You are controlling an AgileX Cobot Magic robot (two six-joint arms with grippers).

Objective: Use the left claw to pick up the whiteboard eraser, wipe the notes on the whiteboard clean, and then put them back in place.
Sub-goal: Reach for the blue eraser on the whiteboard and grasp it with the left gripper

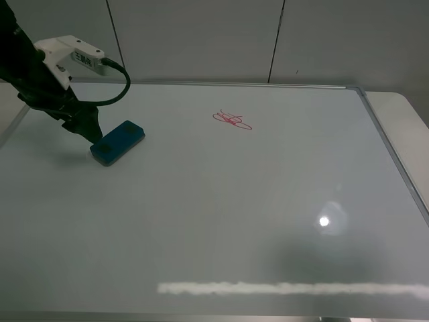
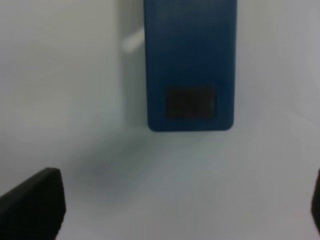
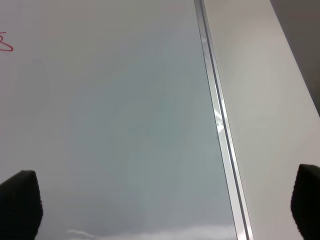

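The teal-blue whiteboard eraser (image 1: pixel 118 141) lies flat on the whiteboard (image 1: pixel 234 221), at its far left. My left claw (image 1: pixel 92 133) is lowered right at the eraser's left end, its black fingers pointing down. In the left wrist view the eraser (image 2: pixel 190 65) lies just ahead of the left claw (image 2: pixel 182 200), whose fingers stand wide apart and empty. The red notes (image 1: pixel 232 119) are a small scribble at the upper middle of the board. My right gripper (image 3: pixel 165 205) is open and empty over the board's right edge, with a bit of the notes (image 3: pixel 4 42) in its view.
The board's silver frame (image 3: pixel 220 125) runs along its right side, with a pale table surface (image 1: pixel 402 114) beyond it. Grey wall panels (image 1: pixel 201 33) stand behind the board. A bright lamp glare (image 1: pixel 324 221) sits on the board's right half.
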